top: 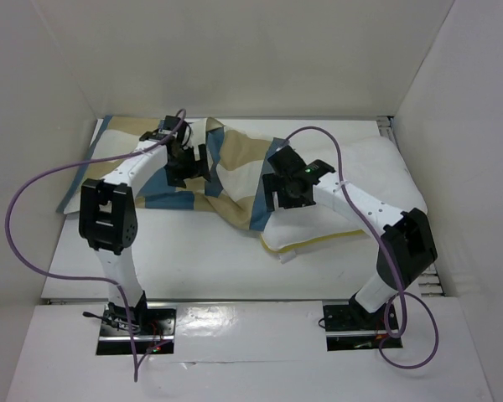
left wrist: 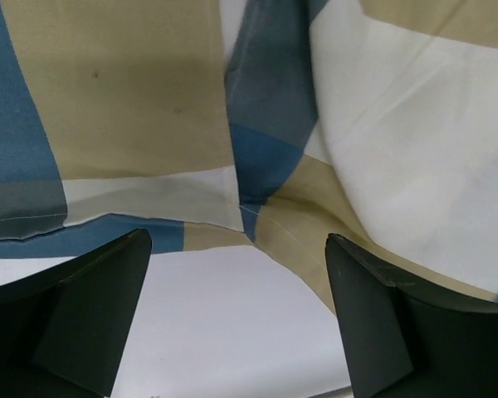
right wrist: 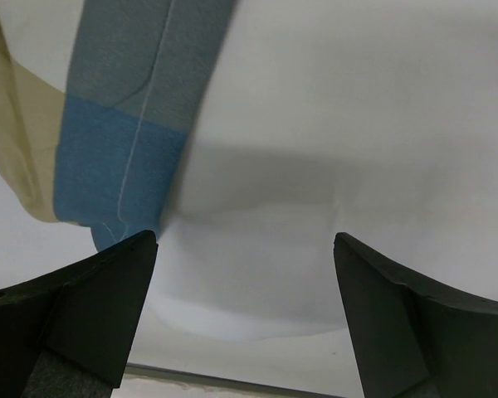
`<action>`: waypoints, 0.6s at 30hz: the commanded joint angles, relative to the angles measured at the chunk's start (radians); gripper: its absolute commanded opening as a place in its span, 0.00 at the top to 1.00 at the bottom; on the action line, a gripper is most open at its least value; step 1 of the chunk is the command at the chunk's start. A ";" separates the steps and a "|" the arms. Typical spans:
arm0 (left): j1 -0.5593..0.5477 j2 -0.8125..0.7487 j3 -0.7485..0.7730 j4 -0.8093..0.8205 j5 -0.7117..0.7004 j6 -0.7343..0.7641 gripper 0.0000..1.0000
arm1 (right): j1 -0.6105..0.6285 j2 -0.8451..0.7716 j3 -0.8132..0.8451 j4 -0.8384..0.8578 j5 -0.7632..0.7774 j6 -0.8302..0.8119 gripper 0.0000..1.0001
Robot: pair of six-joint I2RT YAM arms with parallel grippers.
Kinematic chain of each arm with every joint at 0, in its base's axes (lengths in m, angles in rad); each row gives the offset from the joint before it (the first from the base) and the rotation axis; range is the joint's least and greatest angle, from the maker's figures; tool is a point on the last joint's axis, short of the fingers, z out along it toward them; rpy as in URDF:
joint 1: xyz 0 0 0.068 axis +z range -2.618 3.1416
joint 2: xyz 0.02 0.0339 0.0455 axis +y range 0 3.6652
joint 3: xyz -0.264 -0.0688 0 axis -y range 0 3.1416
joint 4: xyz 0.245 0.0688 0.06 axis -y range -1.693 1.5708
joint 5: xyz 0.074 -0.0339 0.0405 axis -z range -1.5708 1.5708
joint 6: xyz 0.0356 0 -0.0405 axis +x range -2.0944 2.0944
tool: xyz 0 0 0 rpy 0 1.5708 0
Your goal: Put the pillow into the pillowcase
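1. Left arm: rising from near-left base, elbow high at left, forearm angled far and right, ending in left gripper [top: 189,164] above the middle of the pillowcase [top: 235,163].
2. Left gripper [left wrist: 236,319] in wrist view: fingers [left wrist: 91,315] wide apart, clamped on nothing, hovering over the pillowcase [left wrist: 133,108] near edge, with bare table [left wrist: 216,315] between them.
3. Right arm: rising from near-right base, elbow at right, forearm reaching left and far, ending in right gripper [top: 281,191] at the pillow [top: 369,167] left end.
4. Right gripper [right wrist: 241,319] in wrist view: fingers [right wrist: 91,315] spread wide, gripping nothing, pointing at the pillow [right wrist: 357,124] white surface, with a blue-and-tan pillowcase [right wrist: 116,149] fold just left.
5. Pillow: lying flat on right half of table, far-right corner near wall, yellow edge band showing along near side.
6. Pillowcase: rumpled across far-left to centre, flat at left, bunched at right, draped over pillow's left end; cannot tell if that end sits inside the opening.
7. Table [top: 193,251]: white, boxed in by white walls [top: 235,50] at left, far and right.
8. Purple cables [top: 17,218] looping off both arms; black base plates [top: 138,322] at near edge.
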 commanded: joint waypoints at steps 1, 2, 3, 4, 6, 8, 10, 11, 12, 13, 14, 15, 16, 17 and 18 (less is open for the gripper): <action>-0.018 0.050 0.023 -0.045 -0.118 -0.001 0.00 | 0.004 -0.019 -0.001 -0.038 0.025 -0.008 0.06; -0.018 0.050 0.023 -0.059 -0.133 -0.011 0.00 | 0.004 -0.019 -0.001 -0.038 0.036 -0.008 0.04; -0.027 0.060 0.023 -0.068 -0.154 -0.021 0.00 | 0.004 -0.019 -0.001 -0.038 0.036 -0.008 0.04; -0.027 0.061 0.023 -0.068 -0.155 -0.036 0.00 | 0.004 -0.019 -0.001 -0.038 0.036 -0.008 0.04; -0.027 0.061 0.009 -0.068 -0.155 -0.048 0.00 | 0.004 -0.019 -0.001 -0.038 0.036 -0.008 0.04; -0.027 0.082 0.009 -0.068 -0.144 -0.076 0.00 | 0.004 -0.019 -0.001 -0.038 0.036 -0.008 0.03; -0.036 0.097 0.018 -0.068 -0.144 -0.096 0.03 | 0.004 -0.019 -0.001 -0.038 0.036 -0.017 0.03; -0.036 0.116 0.018 -0.068 -0.144 -0.120 0.05 | 0.004 -0.019 -0.001 -0.038 0.036 -0.017 0.03; -0.036 0.126 0.029 -0.059 -0.144 -0.130 0.08 | 0.004 -0.010 -0.001 -0.038 0.036 -0.017 0.03; -0.036 0.126 0.029 -0.047 -0.135 -0.130 0.12 | 0.004 -0.010 -0.001 -0.038 0.036 -0.017 0.03; -0.036 0.137 0.040 -0.047 -0.135 -0.142 0.16 | 0.004 -0.010 -0.001 -0.038 0.036 -0.028 0.03; -0.046 0.148 0.049 -0.035 -0.135 -0.142 0.18 | 0.004 -0.010 -0.001 -0.038 0.036 -0.028 0.03; -0.046 0.148 0.049 -0.035 -0.135 -0.142 0.25 | 0.004 -0.010 -0.001 -0.038 0.036 -0.028 0.03; -0.046 0.159 0.058 -0.035 -0.126 -0.142 0.30 | -0.005 -0.010 -0.001 -0.038 0.036 -0.037 0.03; -0.046 0.159 0.058 -0.035 -0.126 -0.142 0.35 | -0.005 -0.010 -0.001 -0.047 0.036 -0.037 0.02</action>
